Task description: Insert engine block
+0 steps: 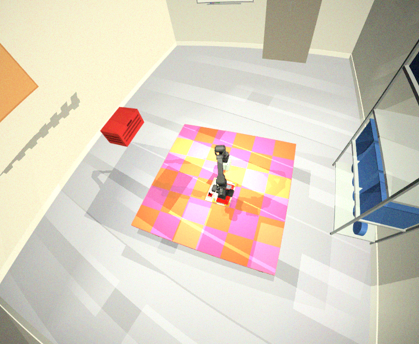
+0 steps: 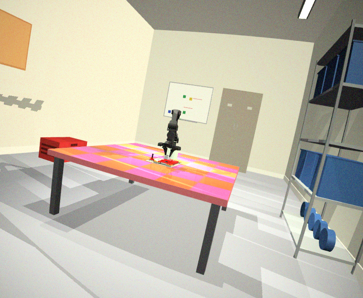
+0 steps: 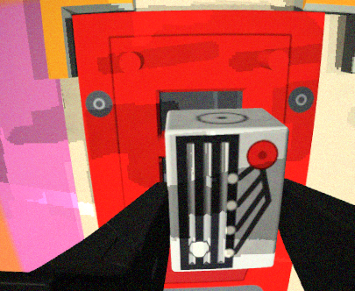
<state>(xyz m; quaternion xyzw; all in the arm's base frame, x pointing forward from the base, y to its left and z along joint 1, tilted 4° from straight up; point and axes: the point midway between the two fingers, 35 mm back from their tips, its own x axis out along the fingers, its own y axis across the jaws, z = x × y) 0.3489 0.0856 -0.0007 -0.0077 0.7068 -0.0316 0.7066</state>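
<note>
My gripper (image 3: 220,192) (image 2: 168,156) is shut on the pale engine block (image 3: 255,250) (image 2: 168,157), one black finger on each side. The block has its ringed side towards the far side of the wrist view, its face with black grooves and a red disc towards the camera. It is over the red car body (image 3: 97,153) (image 2: 173,163) (image 1: 222,202). The dark opening (image 3: 229,101) shows beyond the block, which hides its nearer part. Red at the opening's left edge may be the rib, mostly hidden. The block's slot side and its exact height above the opening cannot be told.
Red pegs (image 3: 131,62) (image 3: 277,59) stand on the car body beyond the opening. Orange corner brackets (image 3: 53,44) hold its far corners. A black stick on a red base (image 2: 152,157) stands left of it. The arm's pale base (image 1: 226,163) is behind, on the checkered table (image 1: 210,237).
</note>
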